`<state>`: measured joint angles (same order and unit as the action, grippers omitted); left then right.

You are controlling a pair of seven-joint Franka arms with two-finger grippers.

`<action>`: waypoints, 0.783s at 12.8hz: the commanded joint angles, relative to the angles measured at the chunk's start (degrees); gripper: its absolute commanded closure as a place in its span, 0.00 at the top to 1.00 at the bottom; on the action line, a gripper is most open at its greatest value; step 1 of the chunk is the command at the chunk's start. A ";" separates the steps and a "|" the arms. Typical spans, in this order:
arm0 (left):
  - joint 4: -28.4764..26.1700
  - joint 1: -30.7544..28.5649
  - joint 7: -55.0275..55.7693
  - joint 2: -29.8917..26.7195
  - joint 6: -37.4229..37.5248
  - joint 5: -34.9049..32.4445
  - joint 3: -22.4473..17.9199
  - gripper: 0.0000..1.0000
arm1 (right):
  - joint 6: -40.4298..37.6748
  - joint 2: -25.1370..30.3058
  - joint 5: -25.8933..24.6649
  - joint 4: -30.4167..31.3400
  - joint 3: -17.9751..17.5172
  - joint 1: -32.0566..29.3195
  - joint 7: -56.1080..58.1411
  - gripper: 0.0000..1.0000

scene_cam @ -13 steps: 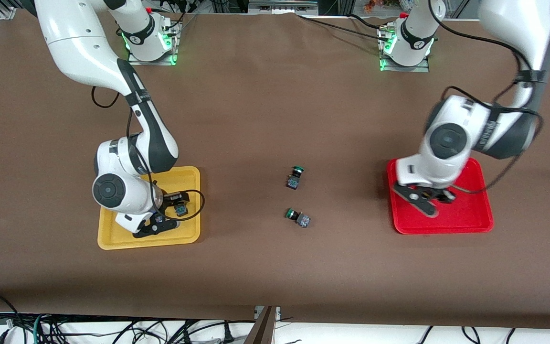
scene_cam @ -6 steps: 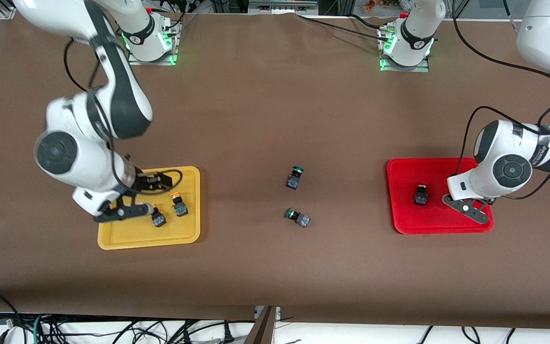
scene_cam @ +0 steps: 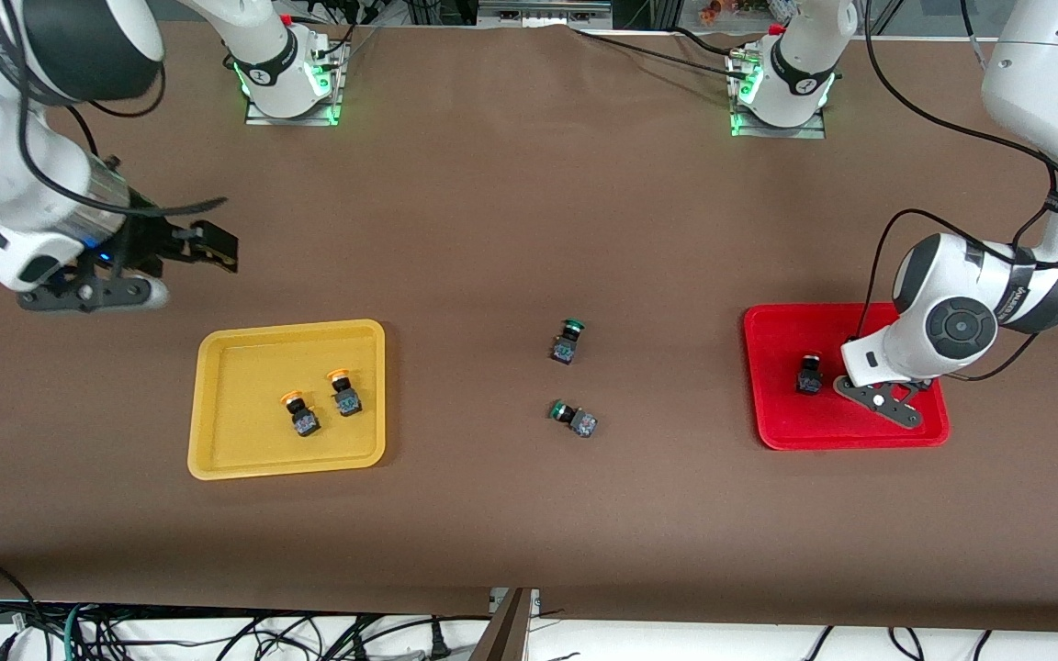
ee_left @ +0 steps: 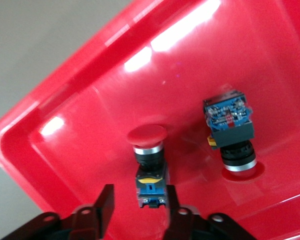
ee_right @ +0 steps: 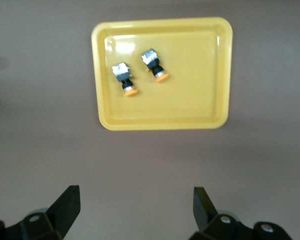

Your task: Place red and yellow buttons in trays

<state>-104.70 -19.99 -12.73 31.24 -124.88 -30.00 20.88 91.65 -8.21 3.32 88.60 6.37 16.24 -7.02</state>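
Note:
Two yellow-capped buttons (scene_cam: 302,418) (scene_cam: 343,393) lie on their sides in the yellow tray (scene_cam: 244,450); the right wrist view shows them too (ee_right: 124,78) (ee_right: 154,64). My right gripper (scene_cam: 93,296) is open and empty, raised over bare table toward the right arm's end. My left gripper (scene_cam: 883,402) is low over the red tray (scene_cam: 823,431) and open. A red button (ee_left: 149,170) lies between its fingers (ee_left: 105,202), with a gap on one side. A second red button (ee_left: 232,135) (scene_cam: 808,375) rests beside it in the tray, cap down.
Two green-capped switches (scene_cam: 568,340) (scene_cam: 573,418) lie on the brown table between the trays. The arm bases stand at the table edge farthest from the front camera.
My right gripper has risen off the yellow tray and swung toward the right arm's end, leaving both yellow buttons in it. My left gripper shifted within the red tray, uncovering one red button.

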 commanded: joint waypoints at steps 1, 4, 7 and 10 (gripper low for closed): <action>0.28 -0.13 0.87 -10.10 6.97 7.28 2.93 1.00 | 2.30 2.85 -0.42 5.27 -0.04 0.02 0.52 1.00; 12.27 0.13 0.26 -15.50 22.42 15.56 3.81 1.00 | 2.57 2.41 -0.59 5.09 -0.13 0.02 0.69 1.00; 24.35 1.18 2.26 -15.15 36.10 18.57 3.90 1.00 | 2.66 2.41 -2.78 4.56 -0.31 0.37 0.60 1.00; 25.96 1.70 6.99 -17.16 38.92 25.49 -0.54 1.00 | 2.74 1.53 -2.79 3.34 -0.31 0.19 2.17 1.00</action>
<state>-80.96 -19.28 -9.05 13.37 -87.96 -8.67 23.75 94.12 -6.68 1.31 92.63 6.26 16.50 -6.49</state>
